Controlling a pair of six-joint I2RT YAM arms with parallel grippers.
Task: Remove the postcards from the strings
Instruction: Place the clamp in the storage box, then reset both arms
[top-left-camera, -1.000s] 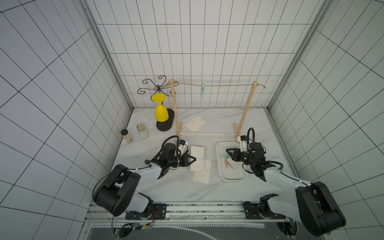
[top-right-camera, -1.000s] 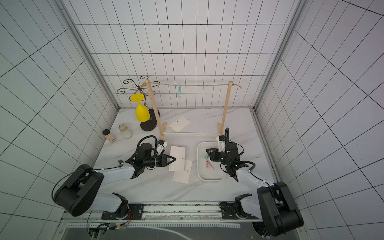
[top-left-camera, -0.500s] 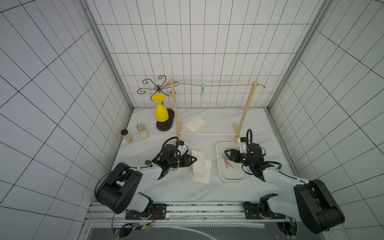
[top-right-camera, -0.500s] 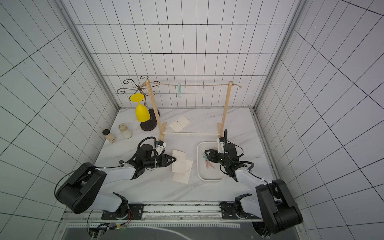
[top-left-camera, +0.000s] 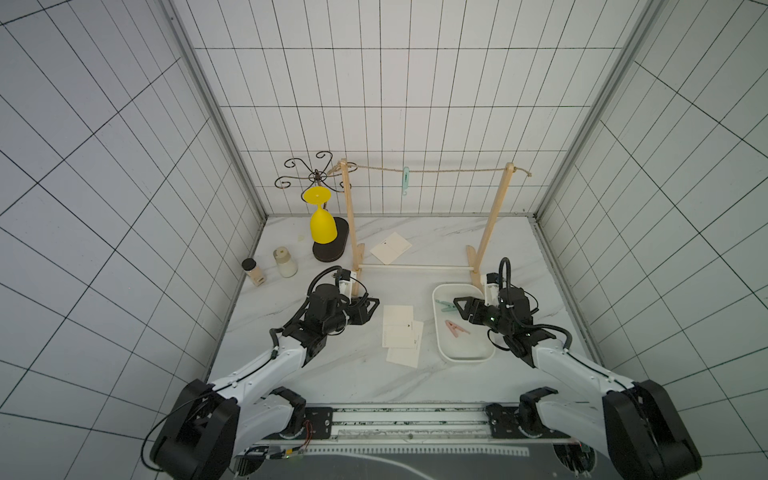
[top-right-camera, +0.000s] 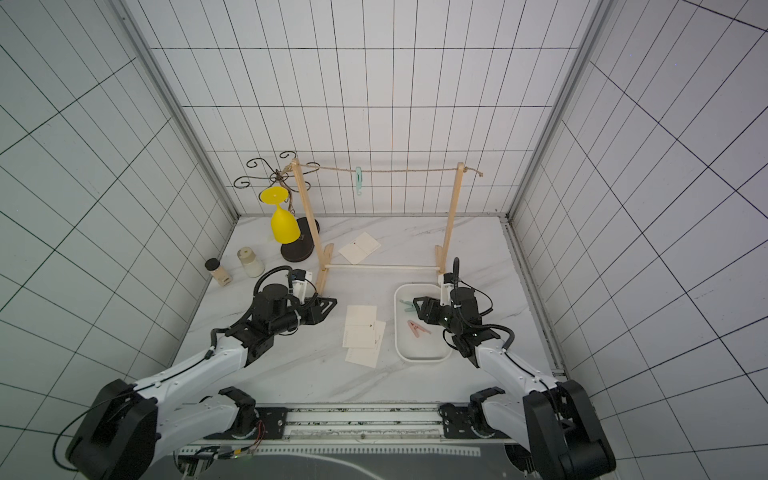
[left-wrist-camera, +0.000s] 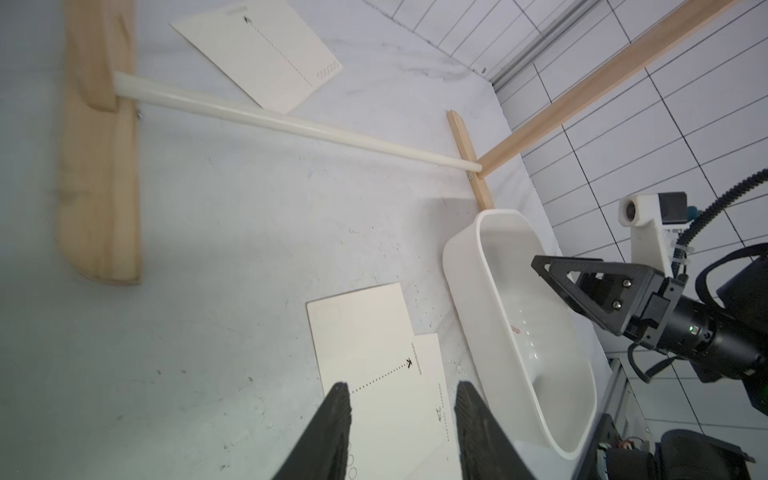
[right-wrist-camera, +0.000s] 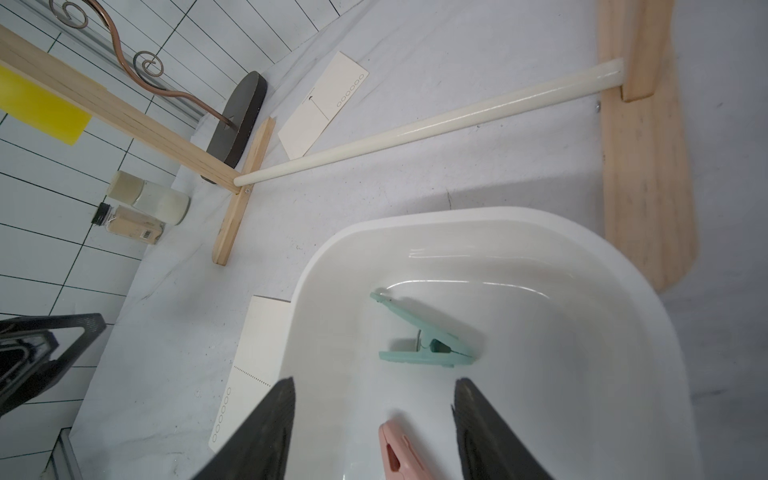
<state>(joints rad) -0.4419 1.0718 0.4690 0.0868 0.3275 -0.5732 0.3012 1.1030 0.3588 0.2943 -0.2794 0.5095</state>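
We see the left gripper (left-wrist-camera: 402, 388) parted and empty, just left of two overlapping postcards (top-left-camera: 398, 332) at the centre of a top view. A third postcard (top-left-camera: 390, 248) lies higher, behind the white rod (top-left-camera: 415, 267). The string (top-left-camera: 453, 170), upper centre, bears a green peg (top-left-camera: 405, 181). The right gripper (right-wrist-camera: 374, 382) gapes empty above the tray (top-left-camera: 465, 357).

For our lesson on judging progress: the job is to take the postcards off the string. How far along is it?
Done: the string carries no card, only a teal peg; two overlapping postcards lie beside the tray, a third postcard behind the frame's rod. In hand: nothing; the left gripper and right gripper both show open, empty jaws. Left: apparently nothing, unless that peg must come off.
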